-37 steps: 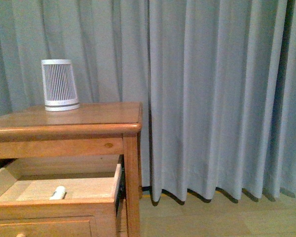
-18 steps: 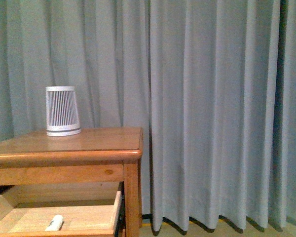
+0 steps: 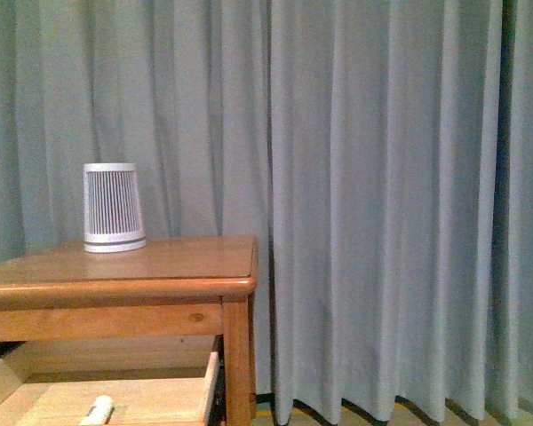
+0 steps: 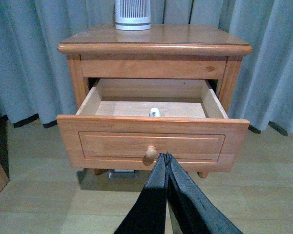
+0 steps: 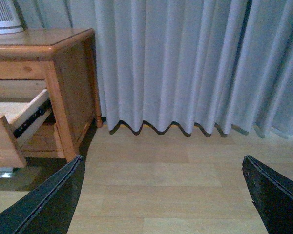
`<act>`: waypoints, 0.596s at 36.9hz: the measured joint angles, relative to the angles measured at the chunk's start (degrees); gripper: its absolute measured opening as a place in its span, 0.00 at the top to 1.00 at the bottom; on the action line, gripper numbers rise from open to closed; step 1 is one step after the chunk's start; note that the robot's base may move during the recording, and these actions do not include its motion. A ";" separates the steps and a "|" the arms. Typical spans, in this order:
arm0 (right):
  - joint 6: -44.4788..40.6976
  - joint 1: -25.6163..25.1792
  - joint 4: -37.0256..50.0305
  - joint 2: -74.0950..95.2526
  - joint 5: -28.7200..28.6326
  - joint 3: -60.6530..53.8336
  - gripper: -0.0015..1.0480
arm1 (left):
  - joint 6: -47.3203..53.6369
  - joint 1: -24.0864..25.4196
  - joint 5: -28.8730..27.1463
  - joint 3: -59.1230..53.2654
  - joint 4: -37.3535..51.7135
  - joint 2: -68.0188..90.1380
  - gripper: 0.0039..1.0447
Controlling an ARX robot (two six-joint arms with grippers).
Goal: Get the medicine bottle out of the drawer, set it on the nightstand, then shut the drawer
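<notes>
Left wrist view is showing the medicine bottle (image 4: 155, 112) lying inside the open drawer (image 4: 151, 144), the left gripper (image 4: 166, 157) hanging pressed together near the knob (image 4: 151, 152), the right gripper (image 5: 162, 161) spread, so opening and reaching in is probably coming next.

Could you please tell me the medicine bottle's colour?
The medicine bottle is white; left wrist view shows it best.

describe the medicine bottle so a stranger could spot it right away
Find the wooden nightstand before the grey curtain; its upper drawer is pulled open. The medicine bottle is the small white cylinder lying inside, far smaller than the striped white container on top.
</notes>
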 joint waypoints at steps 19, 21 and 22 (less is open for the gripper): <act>0.00 0.00 0.00 0.00 -0.02 0.00 0.07 | -0.15 0.00 0.00 -2.62 0.31 -2.47 0.85; 0.02 0.02 0.00 -0.02 0.20 0.00 0.07 | -0.15 0.00 0.13 -2.62 0.33 -2.47 0.73; 0.02 0.02 0.00 -0.02 0.20 0.00 0.07 | -0.15 0.00 0.15 -2.62 0.33 -2.47 0.68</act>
